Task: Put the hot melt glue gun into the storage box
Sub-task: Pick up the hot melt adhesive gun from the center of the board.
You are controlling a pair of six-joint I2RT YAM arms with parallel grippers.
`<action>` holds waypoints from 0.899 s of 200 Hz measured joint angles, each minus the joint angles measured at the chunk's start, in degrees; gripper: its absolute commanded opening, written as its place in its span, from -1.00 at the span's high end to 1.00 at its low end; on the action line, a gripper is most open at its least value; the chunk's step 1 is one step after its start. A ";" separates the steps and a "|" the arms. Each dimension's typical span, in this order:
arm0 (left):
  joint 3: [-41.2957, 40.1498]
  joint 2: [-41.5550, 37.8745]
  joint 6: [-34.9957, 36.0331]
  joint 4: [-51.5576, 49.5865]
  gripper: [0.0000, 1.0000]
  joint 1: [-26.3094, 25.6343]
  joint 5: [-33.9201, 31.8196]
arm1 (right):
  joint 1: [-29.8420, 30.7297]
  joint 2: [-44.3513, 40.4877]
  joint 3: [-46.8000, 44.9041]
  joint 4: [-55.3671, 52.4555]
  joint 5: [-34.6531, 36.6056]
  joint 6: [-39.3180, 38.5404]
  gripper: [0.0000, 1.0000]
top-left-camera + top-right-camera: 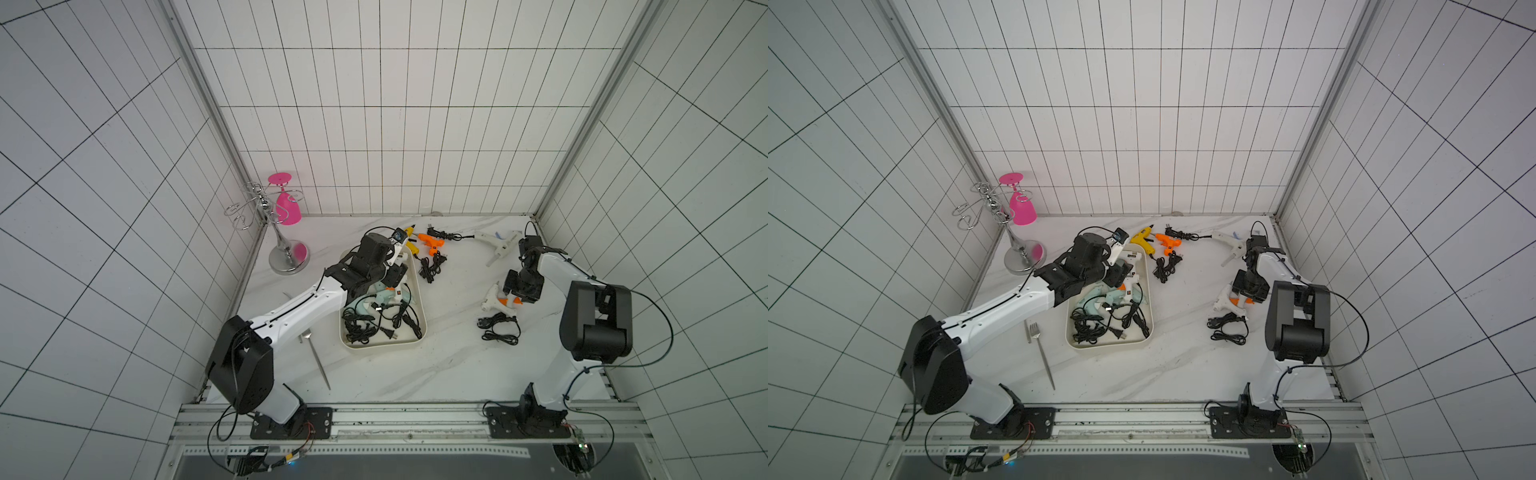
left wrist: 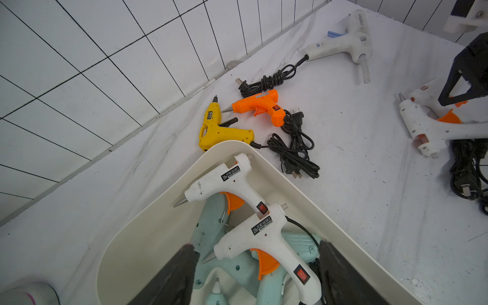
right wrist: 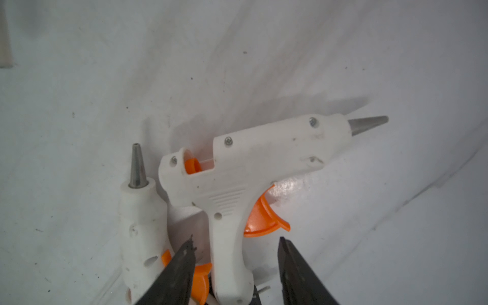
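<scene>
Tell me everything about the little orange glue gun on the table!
The small orange plastic glue gun lies on its side on the white marbled table, outside the cream-white storage box. It has a pointed silver nozzle, an orange trigger and a red switch on its handle. A black cord runs from its handle into a tangled black bundle. A yellow glue gun lies beside it.

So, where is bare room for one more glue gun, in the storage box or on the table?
In the storage box, bare floor shows only along the wall beside the white glue guns; the end with tangled cords is crowded. The table is free between box and loose cord bundle.
</scene>
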 measured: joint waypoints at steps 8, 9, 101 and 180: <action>0.00 0.02 0.00 0.00 -0.49 0.00 0.02 | 0.00 0.46 0.00 0.11 -0.24 0.74 -0.03; 0.00 0.02 0.00 0.00 -0.49 0.00 0.02 | 0.00 0.52 0.00 0.13 -0.24 0.74 -0.03; 0.00 1.07 0.02 0.00 -0.49 0.04 -0.04 | 0.02 2.49 -1.03 4.15 -1.14 8.59 0.08; 0.02 2.27 0.07 -0.85 -0.49 0.11 0.02 | 0.20 0.50 -1.03 4.37 -0.35 9.62 -0.10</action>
